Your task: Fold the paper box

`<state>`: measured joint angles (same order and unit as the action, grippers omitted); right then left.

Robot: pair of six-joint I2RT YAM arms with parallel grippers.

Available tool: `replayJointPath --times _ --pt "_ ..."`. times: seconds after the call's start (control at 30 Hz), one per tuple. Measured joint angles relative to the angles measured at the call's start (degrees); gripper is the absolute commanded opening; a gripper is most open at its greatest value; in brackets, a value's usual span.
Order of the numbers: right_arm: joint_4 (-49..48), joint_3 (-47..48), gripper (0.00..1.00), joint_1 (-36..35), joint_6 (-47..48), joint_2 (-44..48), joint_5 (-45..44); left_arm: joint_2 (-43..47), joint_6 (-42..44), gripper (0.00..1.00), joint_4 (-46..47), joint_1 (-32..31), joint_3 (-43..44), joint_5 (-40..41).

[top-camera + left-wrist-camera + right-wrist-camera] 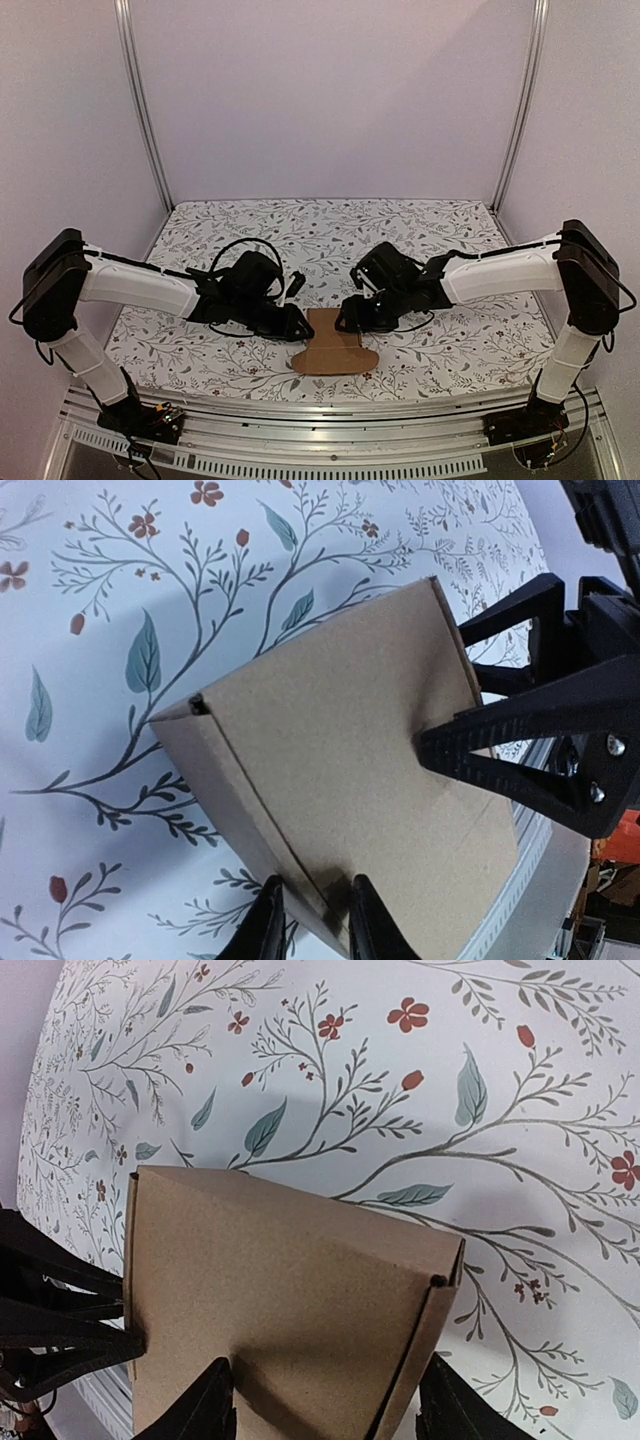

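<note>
The paper box is plain brown cardboard lying near the table's front edge, between my two grippers. In the left wrist view the paper box has a narrow side flap folded along its left edge. My left gripper has closed its fingertips on that fold, one tip outside the flap and one on the top panel. In the right wrist view the paper box shows a folded flap on its right side. My right gripper stands wide astride that side, one finger over the panel, the other just outside the flap.
A floral tablecloth covers the table. A metal rail runs along the near edge just below the box. Pale enclosure walls with upright metal posts close in the back and sides.
</note>
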<state>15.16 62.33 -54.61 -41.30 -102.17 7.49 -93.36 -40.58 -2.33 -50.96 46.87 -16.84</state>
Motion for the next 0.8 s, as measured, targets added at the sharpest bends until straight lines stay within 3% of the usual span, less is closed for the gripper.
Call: replayJointPath --times 0.4,0.53,0.8 --pt "-0.2 -6.7 0.59 0.0 -2.5 7.6 -2.4 -0.3 -0.1 0.23 0.8 0.0 0.0 0.0" --pt "-1.2 -9.1 0.55 0.0 -4.2 9.6 -2.8 -0.3 -0.2 0.33 0.8 0.0 0.0 0.1" --pt "-2.0 -10.5 0.42 0.3 -6.1 10.0 -4.4 -0.2 0.0 0.6 0.7 0.0 -0.1 1.0"
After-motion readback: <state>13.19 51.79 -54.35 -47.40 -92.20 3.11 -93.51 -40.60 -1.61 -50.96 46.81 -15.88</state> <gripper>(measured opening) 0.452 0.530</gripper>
